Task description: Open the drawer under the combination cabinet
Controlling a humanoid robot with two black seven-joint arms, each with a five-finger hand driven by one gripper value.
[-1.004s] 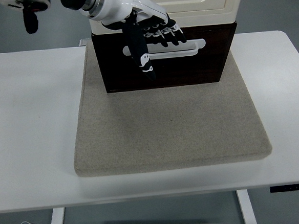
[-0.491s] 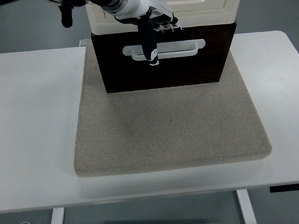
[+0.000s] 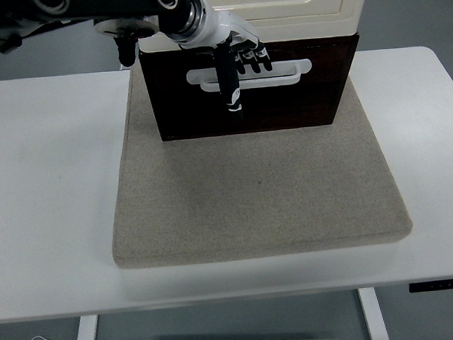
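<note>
The combination cabinet [image 3: 297, 9] has a cream upper body and stands at the back of a grey mat [image 3: 251, 191]. Under it is the dark brown drawer [image 3: 292, 103], pushed in flush, with a white bar handle [image 3: 286, 72] across its front. My left hand [image 3: 241, 66] reaches in from the upper left in a white and black glove. Its fingers [image 3: 254, 60] curl down into the handle's slot around its middle. The thumb [image 3: 230, 92] hangs straight down in front of the drawer face. My right arm does not show.
The mat lies on the white table [image 3: 49, 190], with bare tabletop on both sides of it and along the near edge. My left forearm [image 3: 90, 4] crosses the top left above the table's back edge.
My left hand has drawn back toward the cabinet and its fingers have gone from hovering spread in front of the handle to hooking into its slot. The drawer has not moved.
</note>
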